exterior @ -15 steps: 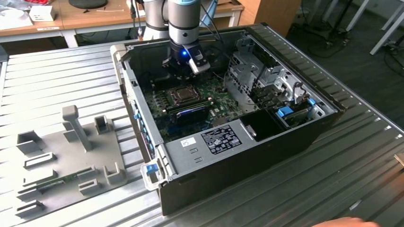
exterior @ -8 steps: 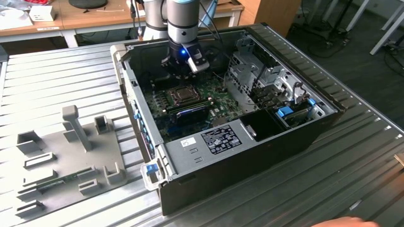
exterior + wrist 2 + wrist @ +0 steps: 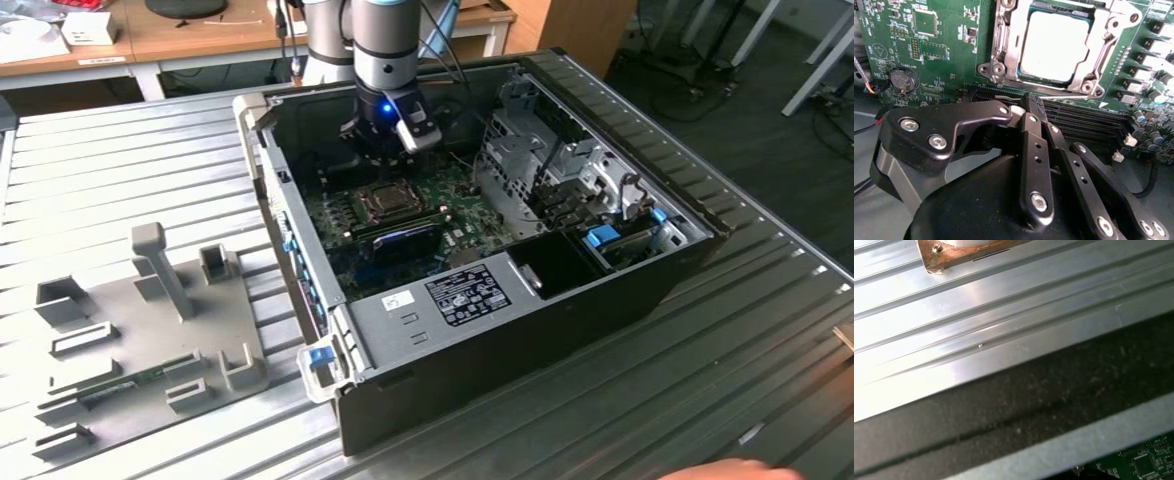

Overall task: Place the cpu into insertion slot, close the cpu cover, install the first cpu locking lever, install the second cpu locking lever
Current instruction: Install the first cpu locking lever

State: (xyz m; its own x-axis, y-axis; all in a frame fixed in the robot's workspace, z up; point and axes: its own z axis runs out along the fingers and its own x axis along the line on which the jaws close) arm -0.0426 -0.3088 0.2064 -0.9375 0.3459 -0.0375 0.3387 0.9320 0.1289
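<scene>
The cpu (image 3: 1054, 47) sits in the slot (image 3: 1089, 88) under its cover (image 3: 1005, 47), so the gripper (image 3: 1024, 105), clenched on nothing, hovers at the slot's 12 o'clock in the exterior view.

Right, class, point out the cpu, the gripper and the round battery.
cpu (image 3: 1054, 47): second wrist view, centre of its bright metal top.
gripper (image 3: 1024, 105): second wrist view, where its black fingertips meet.
round battery (image 3: 902, 80): second wrist view, middle of its silver face.
</scene>
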